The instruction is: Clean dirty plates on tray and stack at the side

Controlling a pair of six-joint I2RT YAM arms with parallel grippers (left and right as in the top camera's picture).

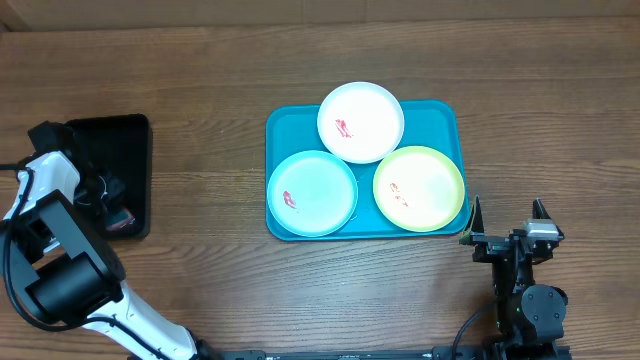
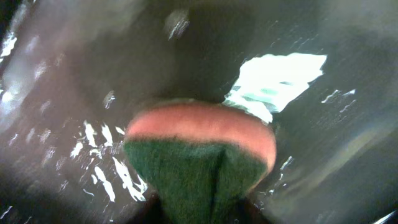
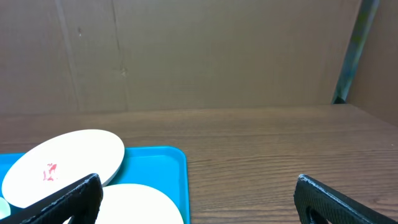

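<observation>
Three plates lie on the turquoise tray [image 1: 441, 116]: a white plate [image 1: 361, 121] at the back, a pale aqua plate [image 1: 312, 192] front left and a yellow-green plate [image 1: 419, 187] front right. Each has a small red smear. My left gripper [image 1: 112, 205] is down in a black tray [image 1: 110, 135] at the far left, shut on an orange and green sponge [image 2: 199, 155]. My right gripper [image 1: 507, 215] is open and empty, just right of the turquoise tray's front right corner. The right wrist view shows the white plate [image 3: 65, 167], the yellow-green plate [image 3: 140, 205] and the tray [image 3: 161, 165].
The black tray's floor [image 2: 62, 93] looks wet and glossy, with a bright pale patch [image 2: 280, 78] behind the sponge. A cardboard-coloured wall [image 3: 199, 56] stands behind the wooden table [image 1: 200, 80].
</observation>
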